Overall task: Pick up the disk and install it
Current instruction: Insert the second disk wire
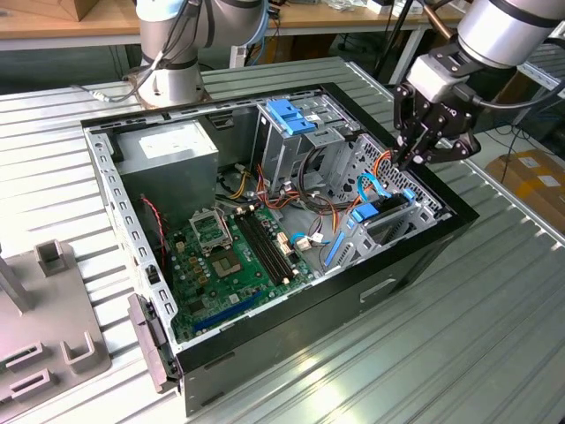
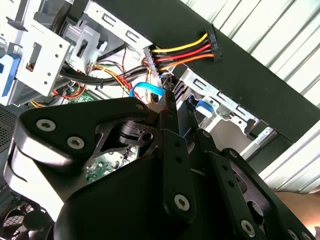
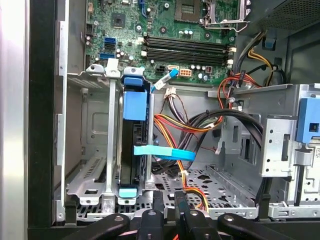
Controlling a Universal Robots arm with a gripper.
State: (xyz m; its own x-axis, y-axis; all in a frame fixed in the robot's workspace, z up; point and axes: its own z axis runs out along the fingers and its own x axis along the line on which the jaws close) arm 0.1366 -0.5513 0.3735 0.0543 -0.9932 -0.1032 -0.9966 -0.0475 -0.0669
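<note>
Claw (image 1: 413,162) fingers nearly together, holding nothing, above disk (image 3: 134,145) seated in bay.

The computer case (image 1: 388,265) is looking like matt black painted metal outside, with bare dull-grey perforated sheet steel inside it. The disk (image 3: 134,145) sitting upright in the case's bay is showing a dark metal body framed in glossy bright blue plastic. The gripper (image 1: 413,161) just above the case is wearing matt black, and the table (image 1: 494,336) under the case is shining as ribbed, brushed aluminium.

Silver-grey cylindrical arm link (image 1: 503,31) ending in a pale grey wrist block; beneath the block, a black linkage gripper (image 1: 415,159) with silver screw heads, a black cable trailing alongside the link.
</note>
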